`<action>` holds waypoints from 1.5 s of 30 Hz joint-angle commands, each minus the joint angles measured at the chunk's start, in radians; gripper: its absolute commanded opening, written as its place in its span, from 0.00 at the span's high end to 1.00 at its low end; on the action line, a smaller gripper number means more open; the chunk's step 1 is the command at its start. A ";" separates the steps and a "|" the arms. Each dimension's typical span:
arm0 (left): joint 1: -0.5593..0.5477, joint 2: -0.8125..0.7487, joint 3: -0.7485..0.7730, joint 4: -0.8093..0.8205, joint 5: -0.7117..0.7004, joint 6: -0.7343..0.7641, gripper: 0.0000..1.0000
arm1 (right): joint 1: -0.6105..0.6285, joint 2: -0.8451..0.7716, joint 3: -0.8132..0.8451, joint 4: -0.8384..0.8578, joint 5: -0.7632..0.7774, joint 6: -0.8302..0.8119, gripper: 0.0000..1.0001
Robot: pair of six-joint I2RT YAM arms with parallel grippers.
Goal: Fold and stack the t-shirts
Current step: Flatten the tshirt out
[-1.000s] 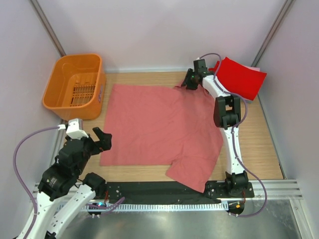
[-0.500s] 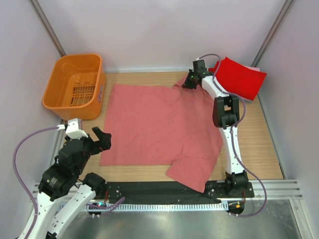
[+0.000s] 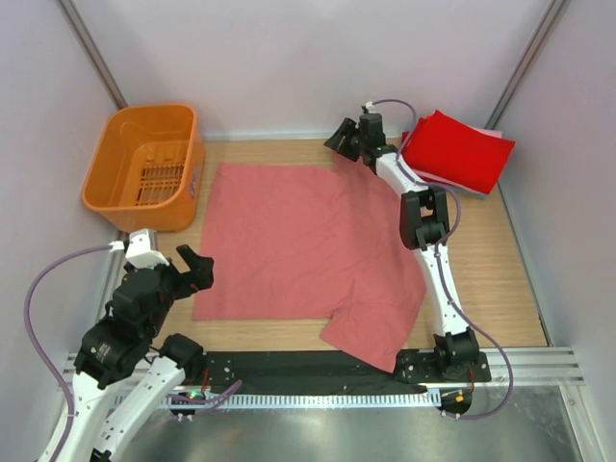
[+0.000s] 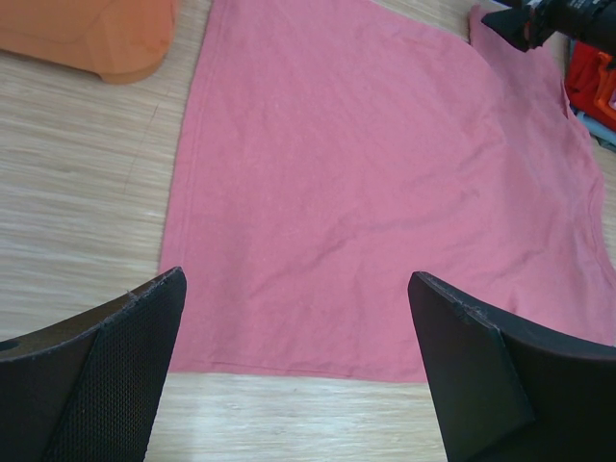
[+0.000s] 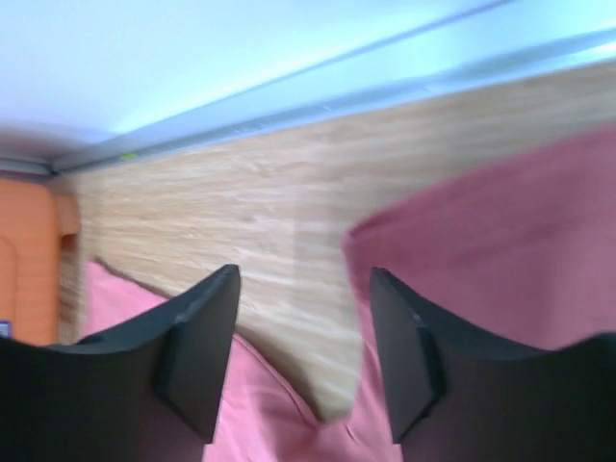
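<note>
A large salmon-pink t-shirt (image 3: pixel 298 241) lies spread flat across the wooden table. My right gripper (image 3: pixel 339 138) hovers open over its far edge by the sleeve. The blurred right wrist view shows bare wood and pink cloth (image 5: pixel 500 221) below the right gripper (image 5: pixel 304 274), with nothing between the fingers. A folded bright red t-shirt (image 3: pixel 457 149) rests at the far right on a pale folded layer (image 3: pixel 441 181). My left gripper (image 3: pixel 195 269) stands wide open just off the pink shirt's near-left hem (image 4: pixel 289 371), and the left gripper (image 4: pixel 296 279) is empty.
An orange slotted basket (image 3: pixel 144 164) stands at the far left corner, close to the shirt's left edge. Walls close in the table on three sides. The right arm stretches over the shirt's right side.
The right gripper, shut at the far sleeve half a second ago, has opened and swung left along the far edge. The sleeve lies flat. The left arm has not moved.
</note>
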 commanded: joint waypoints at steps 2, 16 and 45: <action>0.008 0.011 0.001 0.036 -0.005 0.007 0.02 | 0.009 0.059 0.079 0.271 -0.042 0.095 0.34; 0.022 0.175 0.037 0.041 0.009 0.036 0.00 | 0.009 -0.718 -0.387 0.181 0.035 -0.172 0.05; 0.471 0.376 -0.174 -0.209 0.400 -0.449 0.10 | 0.211 -1.723 -1.619 -0.034 0.162 -0.056 0.00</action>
